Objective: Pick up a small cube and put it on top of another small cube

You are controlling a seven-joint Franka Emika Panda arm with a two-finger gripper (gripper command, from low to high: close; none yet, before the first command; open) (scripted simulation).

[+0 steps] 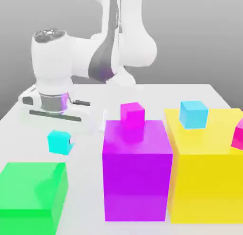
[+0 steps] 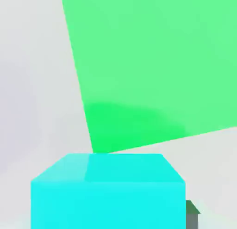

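The small cube [image 1: 59, 142], plain turquoise, hangs just under my hand near the exterior view's left, beyond the big green block [image 1: 32, 191]. My gripper [image 1: 60, 140] is shut on it. In the hand view the small cube [image 2: 106, 191] looms close between the fingers, and a dark fingertip [image 2: 192, 214] peeks out beside it. The green block's [image 2: 157, 66] top lies beneath. A sky-blue small cube [image 1: 193, 114] rests on the yellow block [image 1: 209, 182]. A magenta small cube [image 1: 132, 112] sits on the purple block [image 1: 136, 177].
The white robot arm [image 1: 95, 53] rises behind the blocks. Another magenta cube [image 1: 238, 134] sits on the yellow block at the exterior view's right edge. The green, purple and yellow blocks stand in a row along the front of the white table [image 1: 90, 148].
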